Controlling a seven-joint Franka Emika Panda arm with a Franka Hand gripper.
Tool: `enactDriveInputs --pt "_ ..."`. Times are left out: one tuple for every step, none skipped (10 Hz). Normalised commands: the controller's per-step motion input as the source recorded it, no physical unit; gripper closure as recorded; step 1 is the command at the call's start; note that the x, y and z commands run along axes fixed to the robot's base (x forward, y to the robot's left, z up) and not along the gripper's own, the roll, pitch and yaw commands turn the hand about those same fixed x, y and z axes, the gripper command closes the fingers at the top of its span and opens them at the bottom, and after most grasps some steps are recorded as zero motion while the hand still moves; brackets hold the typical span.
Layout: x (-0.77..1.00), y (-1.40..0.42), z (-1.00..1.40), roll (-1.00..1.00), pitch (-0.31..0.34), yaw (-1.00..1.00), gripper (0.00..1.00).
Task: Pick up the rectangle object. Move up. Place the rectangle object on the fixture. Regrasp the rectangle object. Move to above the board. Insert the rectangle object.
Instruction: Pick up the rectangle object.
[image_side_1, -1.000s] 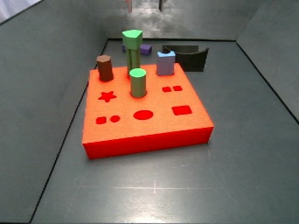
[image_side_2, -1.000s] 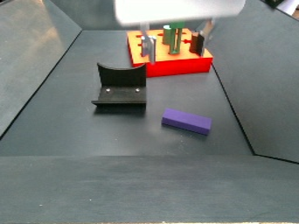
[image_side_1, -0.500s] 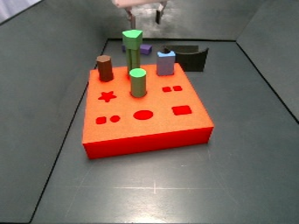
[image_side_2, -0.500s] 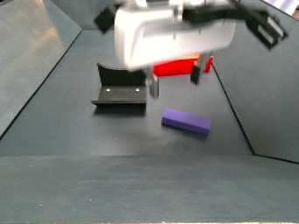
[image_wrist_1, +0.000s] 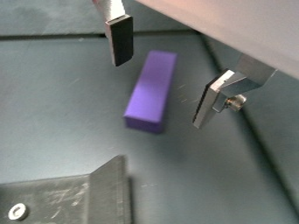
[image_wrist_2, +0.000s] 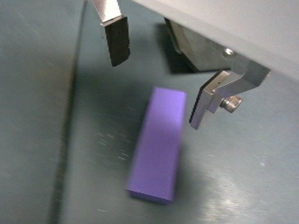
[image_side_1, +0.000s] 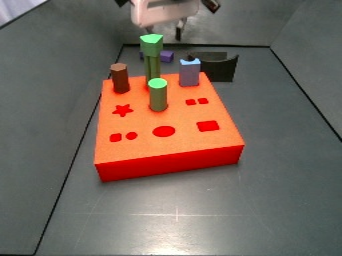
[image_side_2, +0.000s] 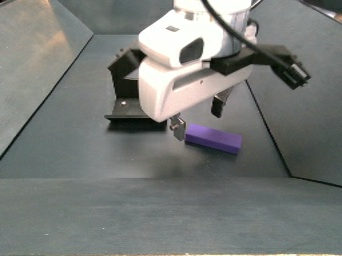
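Note:
The rectangle object (image_wrist_1: 152, 87) is a purple block lying flat on the dark floor; it also shows in a wrist view (image_wrist_2: 158, 144) and a side view (image_side_2: 214, 140). My gripper (image_wrist_1: 163, 68) is open and empty, just above the block, with one finger (image_wrist_1: 118, 39) on each long side of it. It shows in a wrist view (image_wrist_2: 163, 68) and in both side views (image_side_2: 198, 120) (image_side_1: 170, 24). The fixture (image_side_2: 128, 100) stands beside the block, partly behind the gripper. The red board (image_side_1: 167, 135) lies apart from them.
On the board stand two green pegs (image_side_1: 158, 95) (image_side_1: 151, 48), a brown peg (image_side_1: 119, 77) and a light-blue peg (image_side_1: 190, 72). Dark walls close in the floor on both sides (image_side_2: 54, 60).
My gripper has come down from high over the floor to just above the purple block, with its fingers open on either side of it. The block has not moved.

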Motion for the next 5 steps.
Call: enactDriveInputs --pt "0.00 -0.13 -0.49 -0.18 -0.187 0.25 0.00" --pt "0.00 -0.03 -0.46 -0.09 -0.136 0.23 0.00" --pt "0.00 0.00 -0.39 -0.05 -0.096 0.19 0.00" --pt "0.00 0.01 -0.33 -0.02 -0.083 0.16 0.00" --pt "-0.02 0.04 -0.29 0.00 -0.076 0.14 0.00"
